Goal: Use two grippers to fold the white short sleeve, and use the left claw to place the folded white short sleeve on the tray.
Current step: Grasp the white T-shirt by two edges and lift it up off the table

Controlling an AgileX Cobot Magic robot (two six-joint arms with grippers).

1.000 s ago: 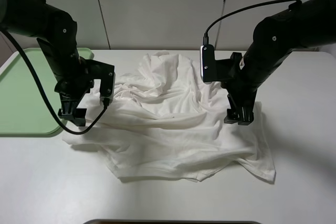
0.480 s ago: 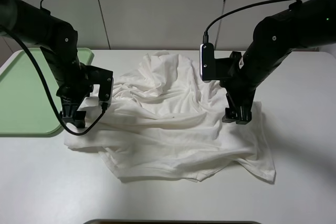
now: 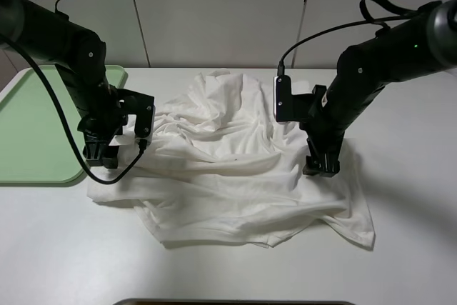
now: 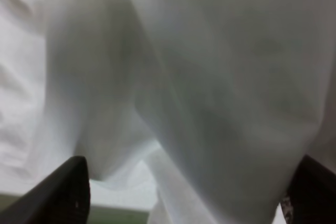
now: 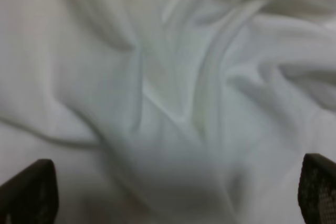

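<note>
Here we are, both arms bent low over the shirt (image 3: 235,155), which lies loose and heavily wrinkled across the middle of the worktop (image 3: 400,262), not folded. It is bunched up high toward the far side and spreads flatter toward the near edge, with one corner trailing out at the near right.

Over on the left, the left hand (image 3: 100,155) points straight down at the shirt's left edge, fingertips right at the cloth. From its wrist camera, the two black fingers (image 4: 63,192) stand far apart at either side, with a thick fold of white cloth hanging between them. That hand is wide and has not pinched the cloth.

A black cable (image 3: 71,144) loops down from the left arm and curls over the cloth's edge.

On the right, the right hand (image 3: 321,166) is also aimed straight down, coming down over the shirt's right side, well in from the hem. Its wrist view is blurred, but both fingers (image 5: 31,192) show at the corners with rumpled cloth filling the whole gap, so this hand is wide too and holds nothing.

The green tray (image 3: 28,141) sits at the far left of the worktop, just beside the shirt's left edge. The left arm covers the spot where they meet, so I can't tell whether cloth and tray touch
</note>
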